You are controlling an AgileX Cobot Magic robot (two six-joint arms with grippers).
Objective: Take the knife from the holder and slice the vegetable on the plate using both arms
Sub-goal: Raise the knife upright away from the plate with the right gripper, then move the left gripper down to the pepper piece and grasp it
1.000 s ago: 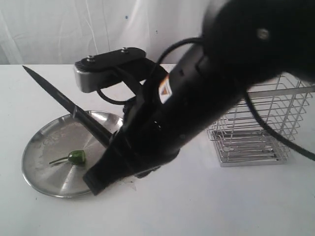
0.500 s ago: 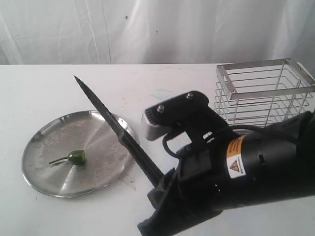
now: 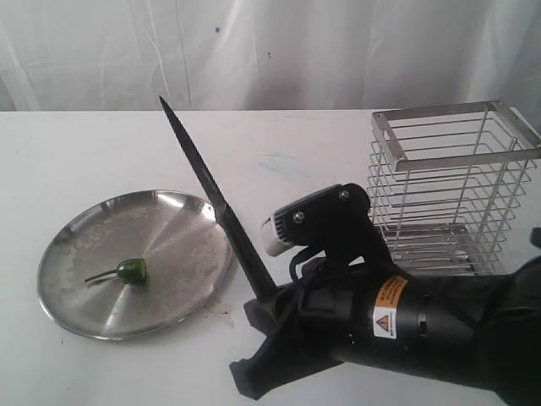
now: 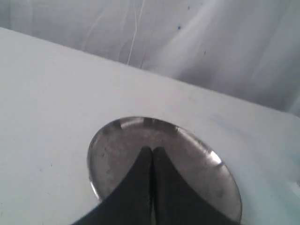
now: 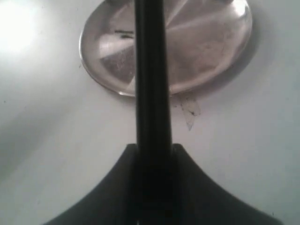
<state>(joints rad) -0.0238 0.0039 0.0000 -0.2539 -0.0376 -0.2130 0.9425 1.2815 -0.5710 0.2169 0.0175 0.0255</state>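
Jaws of the black right arm (image 3: pixel 406 326), marked with a yellow warning sticker, are pinched on the handle end of the all-black knife with the long, narrow, pointed blade (image 3: pixel 203 173). The knife is held off the white bench (image 3: pixel 84 152), slanted, with its tip raised toward the far edge. In the right wrist view its blade (image 5: pixel 152 70) is seen running over the round, shallow, scuffed steel plate (image 5: pixel 211 47). The plate (image 3: pixel 76 254) is set toward the left side of the bench, and the tiny green chili pepper with a thin stem (image 3: pixel 131 270) is laid on it, apart from the blade. The tall silver wire holder (image 3: pixel 448 194) is stood upright toward the right side, nearer the far edge. The left jaws are pressed together, tip to tip, with the plate (image 4: pixel 112 150) ahead of them.
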